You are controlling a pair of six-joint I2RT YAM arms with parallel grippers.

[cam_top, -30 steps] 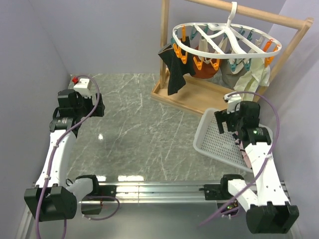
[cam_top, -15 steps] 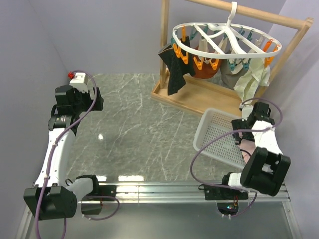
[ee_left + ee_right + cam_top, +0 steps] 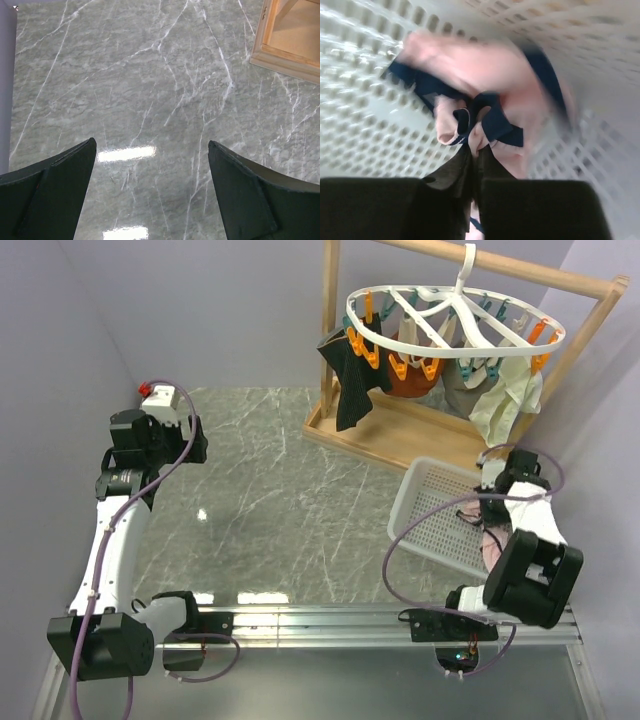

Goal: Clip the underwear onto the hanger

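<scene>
Gripping the underwear [image 3: 485, 75] with the right pincer [image 3: 472, 152]. The wrist view is showing both fingers pressed together on a bunched fold of pink fabric and navy edging. The rest of the garment is lying crumpled on the floor of the white mesh basket [image 3: 360, 125]. That frame is blurring, so I can't tell which part of the briefs is being pinched.

Overhead, lower right: the right arm is folding back on itself, with the pincer reaching down into the right end of the basket and a bit of pink showing there. The basket is sitting on the bench [image 3: 280, 490], just in front of the wooden rack [image 3: 370, 435].

Left pincer [image 3: 151, 145] is hanging wide open over bare marble at the left of the overhead view, holding nothing, well apart from the basket.

Far end, upper right: the hanger [image 3: 455, 300] is hanging by its hook from the rack's top bar, with orange and teal pegs dangling off the ring. A black garment [image 3: 350, 380] and cream garments [image 3: 505, 390] are hanging from it. The underwear is not yet sitting on the hanger.
</scene>
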